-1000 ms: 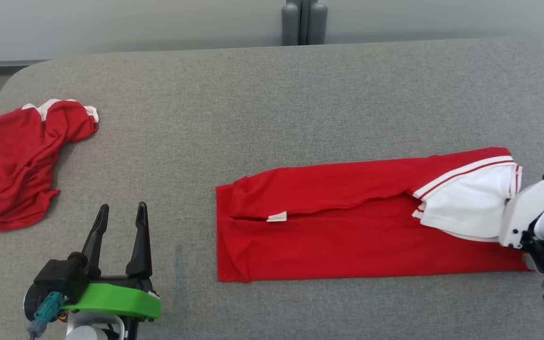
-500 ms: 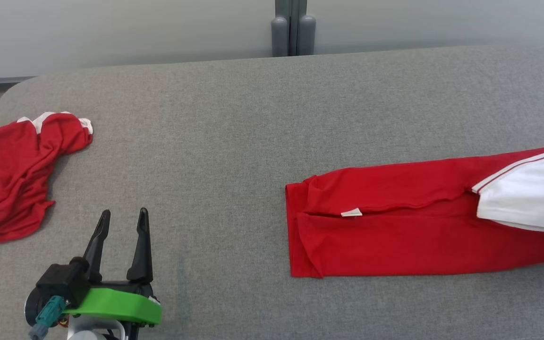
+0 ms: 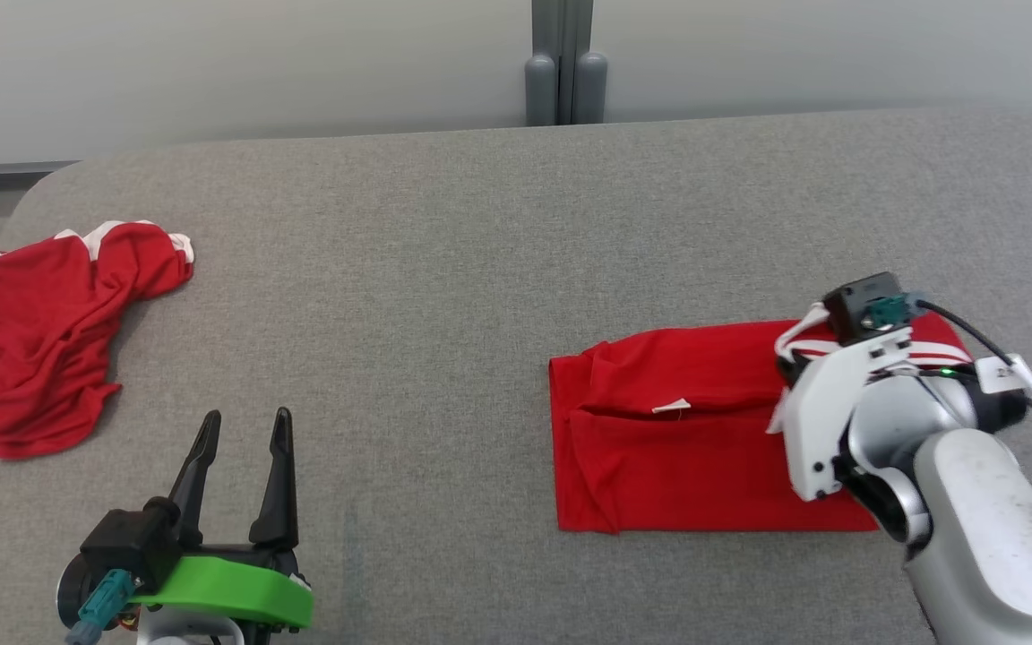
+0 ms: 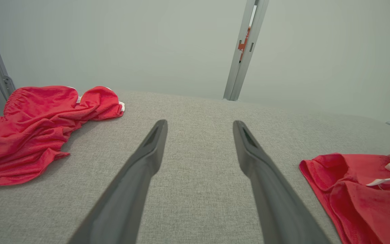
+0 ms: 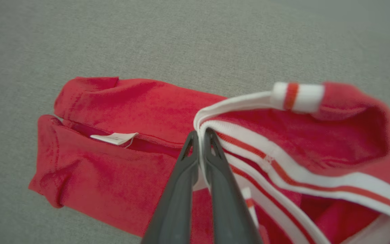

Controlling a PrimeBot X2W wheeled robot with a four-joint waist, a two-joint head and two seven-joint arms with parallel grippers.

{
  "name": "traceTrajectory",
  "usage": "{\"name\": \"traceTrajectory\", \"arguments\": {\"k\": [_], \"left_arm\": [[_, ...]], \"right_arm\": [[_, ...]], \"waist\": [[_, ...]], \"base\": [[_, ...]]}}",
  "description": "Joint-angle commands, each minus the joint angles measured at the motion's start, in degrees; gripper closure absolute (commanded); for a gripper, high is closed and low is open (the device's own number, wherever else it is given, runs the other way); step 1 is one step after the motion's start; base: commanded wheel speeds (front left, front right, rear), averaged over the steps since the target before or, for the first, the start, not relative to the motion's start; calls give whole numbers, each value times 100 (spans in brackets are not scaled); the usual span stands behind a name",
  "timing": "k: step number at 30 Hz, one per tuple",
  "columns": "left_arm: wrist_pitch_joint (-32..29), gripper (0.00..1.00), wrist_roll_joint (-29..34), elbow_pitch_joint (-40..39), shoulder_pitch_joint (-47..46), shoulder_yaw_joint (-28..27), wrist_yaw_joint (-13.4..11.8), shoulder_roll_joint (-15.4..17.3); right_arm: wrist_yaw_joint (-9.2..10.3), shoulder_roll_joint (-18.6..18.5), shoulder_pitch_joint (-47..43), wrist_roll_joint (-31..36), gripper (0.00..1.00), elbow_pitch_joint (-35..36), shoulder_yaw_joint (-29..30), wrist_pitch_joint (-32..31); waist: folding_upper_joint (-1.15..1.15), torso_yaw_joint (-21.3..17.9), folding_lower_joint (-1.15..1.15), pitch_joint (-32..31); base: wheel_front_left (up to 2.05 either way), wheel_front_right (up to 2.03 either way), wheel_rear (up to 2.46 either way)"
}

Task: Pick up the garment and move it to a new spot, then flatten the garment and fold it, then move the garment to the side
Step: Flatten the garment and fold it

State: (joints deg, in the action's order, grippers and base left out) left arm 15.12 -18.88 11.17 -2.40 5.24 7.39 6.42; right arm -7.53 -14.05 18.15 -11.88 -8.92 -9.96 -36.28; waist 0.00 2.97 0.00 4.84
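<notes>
Two red garments on grey table. Folded garment lies right of centre: red, with white-and-red striped trim and small white label at seam. Left part flat on table, right end lifted above it. Right gripper pinched tight on white striped trim. Left gripper spread wide, empty, well left of folded garment. Crumpled garment near table's left edge.

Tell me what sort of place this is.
Probably a robot lab's clothes-folding station: a grey fabric-covered table, plain pale wall panels with a metal post, a folded red garment and a crumpled red garment.
</notes>
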Motion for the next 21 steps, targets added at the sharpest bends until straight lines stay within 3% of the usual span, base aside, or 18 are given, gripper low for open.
{"name": "traceTrajectory", "arguments": {"k": [1, 7, 17, 18, 19, 21], "left_arm": [[2, 0, -46, 4, 31, -4, 12, 48], [2, 0, -55, 27, -50, 73, 12, 24], [2, 0, -74, 36, -202, 134, 12, -6], [2, 0, -78, 34, -206, 139, 12, -8], [2, 0, -81, 33, -202, 126, 12, -8], [2, 0, -73, 16, -193, 108, 12, -21]], "right_arm": [[8, 42, 160, -122, 100, -43, -239, -33], [8, 388, 727, -548, 100, -669, -1277, -41], [7, 858, 1347, -895, 100, -2020, -1809, 291], [7, 875, 1358, -935, 69, -2107, -1817, 314], [7, 890, 1387, -968, 0, -2173, -1839, 343], [7, 901, 1457, -1023, 0, -2227, -1844, 424]], "waist": [[0, 29, 0, -6], [0, 164, 0, 4], [0, 484, 0, 123], [0, 502, 0, 131], [0, 515, 0, 137], [0, 527, 0, 152]], "base": [[0, 0, 0], [0, 0, 0], [0, 0, 0], [0, 0, 0], [0, 0, 0], [0, 0, 0]]}}
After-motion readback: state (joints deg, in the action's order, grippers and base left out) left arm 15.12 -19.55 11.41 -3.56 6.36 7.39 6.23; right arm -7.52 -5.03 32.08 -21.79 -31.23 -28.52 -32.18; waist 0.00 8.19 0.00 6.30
